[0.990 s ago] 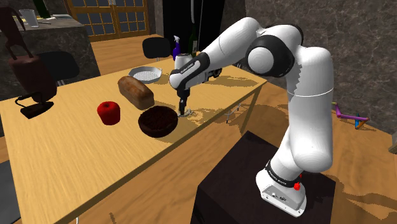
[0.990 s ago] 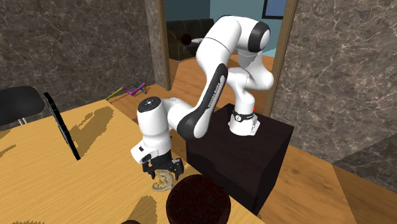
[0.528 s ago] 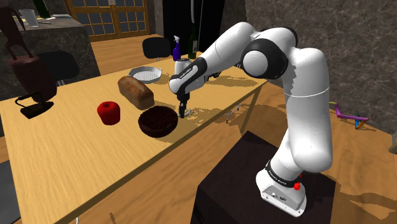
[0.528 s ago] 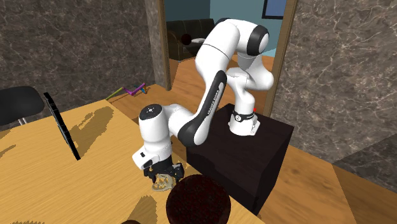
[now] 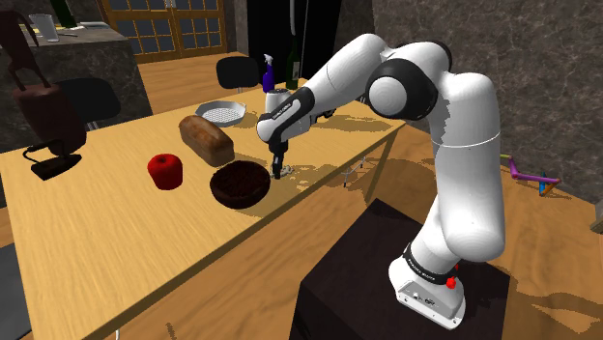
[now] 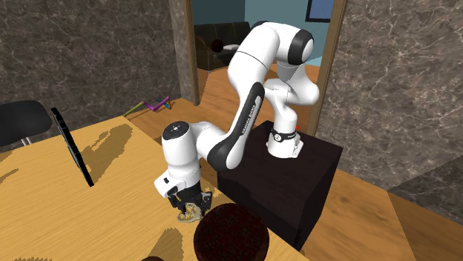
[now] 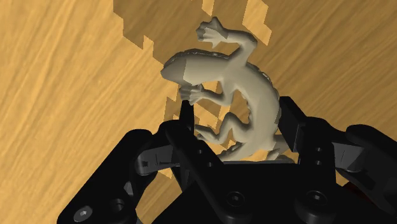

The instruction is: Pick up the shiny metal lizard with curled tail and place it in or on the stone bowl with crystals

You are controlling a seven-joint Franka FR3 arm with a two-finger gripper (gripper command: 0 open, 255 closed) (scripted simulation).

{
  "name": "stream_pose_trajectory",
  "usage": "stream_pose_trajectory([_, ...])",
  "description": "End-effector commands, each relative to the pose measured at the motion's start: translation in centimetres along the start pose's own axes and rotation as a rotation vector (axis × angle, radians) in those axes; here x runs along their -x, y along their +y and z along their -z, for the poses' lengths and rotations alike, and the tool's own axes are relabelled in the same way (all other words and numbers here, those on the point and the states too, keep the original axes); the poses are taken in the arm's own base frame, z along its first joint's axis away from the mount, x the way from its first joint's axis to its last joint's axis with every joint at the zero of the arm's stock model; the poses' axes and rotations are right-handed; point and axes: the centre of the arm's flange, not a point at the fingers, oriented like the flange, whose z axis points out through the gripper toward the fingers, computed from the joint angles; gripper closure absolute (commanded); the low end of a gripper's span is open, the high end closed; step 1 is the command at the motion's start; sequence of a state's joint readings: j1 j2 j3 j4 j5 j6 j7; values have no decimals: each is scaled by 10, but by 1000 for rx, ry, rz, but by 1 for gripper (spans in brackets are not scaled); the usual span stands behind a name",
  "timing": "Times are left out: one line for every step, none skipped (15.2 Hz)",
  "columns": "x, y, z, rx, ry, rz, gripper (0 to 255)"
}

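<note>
- Gripper (image 7: pixel 236 124), all black, with its two fingers closed against the rear body of the lizard (image 7: pixel 242 83); the figure's head and forelegs stick out beyond the fingertips.
- Compared with a second ago, the hand has come down onto the lizard, which has stayed about where it lay. Over the last half second almost nothing has moved.
- My reading is that the grasp is made and the carry is yet to start. Whether the lizard has cleared the wood cannot be told.
- The lizard is in the gripper, near the table (image 5: pixel 116 251) edge that faces the robot's stand and just beside the bowl, not yet over it.
- It is pale grey-beige with a dull sheen, a ridged back, splayed toes and a body that bends in a curve; the tail is hidden behind the fingers.
- The bowl is round, shallow and very dark brown, with a rough, mottled surface. No crystals can be made out.
- The table is light wood with a streaky grain, and blocky shadows lie under the hand.
- The remaining step looks short: lift, cross the bowl's rim, let go.
</note>
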State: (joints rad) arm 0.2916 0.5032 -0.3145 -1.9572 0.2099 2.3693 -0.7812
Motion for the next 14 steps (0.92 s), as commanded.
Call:
stream_pose_trajectory([0,0,0,0,0,0,255])
stream_pose_trajectory([0,0,0,0,0,0,255])
stream_pose_trajectory([0,0,0,0,0,0,255])
stream_pose_trajectory([0,0,0,0,0,0,255])
stream_pose_trajectory([0,0,0,0,0,0,255])
stream_pose_trajectory([0,0,0,0,0,0,255])
stream_pose_trajectory([0,0,5,0,0,0,255])
stream_pose_trajectory([1,0,10,0,0,0,255])
stream_pose_trajectory([1,0,16,0,0,0,255])
stream_pose_trajectory([1,-1,21,0,0,0,255])
stream_pose_trajectory([1,-1,26,0,0,0,255])
stream_pose_trajectory([2,-1,32,0,0,0,255])
stream_pose_trajectory([2,-1,37,0,0,0,255])
stream_pose_trajectory([2,-1,42,0,0,0,255])
